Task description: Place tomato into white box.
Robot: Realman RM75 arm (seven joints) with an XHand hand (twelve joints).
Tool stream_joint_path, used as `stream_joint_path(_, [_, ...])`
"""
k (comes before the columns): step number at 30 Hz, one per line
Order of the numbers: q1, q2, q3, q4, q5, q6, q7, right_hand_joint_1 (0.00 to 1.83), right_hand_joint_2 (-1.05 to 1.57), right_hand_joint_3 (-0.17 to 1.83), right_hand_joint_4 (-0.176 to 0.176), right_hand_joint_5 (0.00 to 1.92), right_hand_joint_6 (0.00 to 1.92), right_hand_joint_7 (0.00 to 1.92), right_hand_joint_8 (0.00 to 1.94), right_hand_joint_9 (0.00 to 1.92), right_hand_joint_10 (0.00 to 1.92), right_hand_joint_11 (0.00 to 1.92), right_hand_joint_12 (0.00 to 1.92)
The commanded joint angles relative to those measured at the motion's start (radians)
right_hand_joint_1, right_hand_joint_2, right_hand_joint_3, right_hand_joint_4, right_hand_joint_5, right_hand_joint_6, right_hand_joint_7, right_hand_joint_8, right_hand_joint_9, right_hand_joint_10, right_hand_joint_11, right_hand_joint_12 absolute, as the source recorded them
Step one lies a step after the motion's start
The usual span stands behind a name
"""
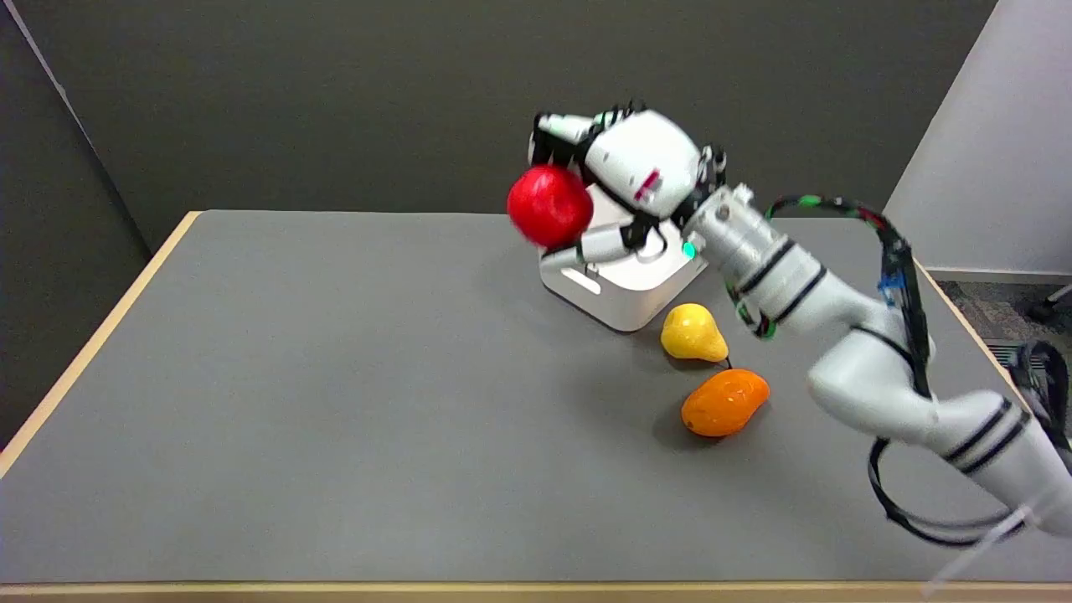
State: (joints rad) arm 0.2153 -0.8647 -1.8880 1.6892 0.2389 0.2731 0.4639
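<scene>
Above the left edge of the white box (pixel 624 289), the right hand (pixel 641 167) grips the tomato (pixel 549 205) in the air, seemingly left of the opening, so letting go here could drop it onto the table (pixel 335 402).

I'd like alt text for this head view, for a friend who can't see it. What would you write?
A white robot arm reaches in from the lower right, its robot hand holding a red tomato in the air above the left edge of a white box on a grey table. A yellow pear and an orange fruit lie in front of the box.
</scene>
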Motion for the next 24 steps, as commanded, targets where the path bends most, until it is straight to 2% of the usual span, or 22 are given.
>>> stream_joint_path(1, [0.451,-0.046,-0.091,-0.482,0.029,-0.078,-0.001,1.16,1.14,0.26,-0.080,0.58,1.58,0.85,1.33,0.85,1.34,0.73,1.72])
stream_joint_path(6, [0.523,-0.064,-0.110,-0.685,0.029,-0.079,0.007,1.16,1.14,0.26,-0.085,0.57,1.58,0.85,1.33,0.84,1.33,0.73,1.72])
stream_joint_path(11, [0.534,-0.067,-0.111,-0.801,0.034,-0.079,0.007,1.16,1.15,0.25,-0.085,0.57,1.59,0.85,1.33,0.84,1.33,0.73,1.71])
stream_joint_path(24, [0.406,-0.016,-0.100,-0.755,0.070,-0.104,0.007,1.16,1.15,0.25,-0.083,0.56,1.60,0.85,1.33,0.84,1.32,0.73,1.70])
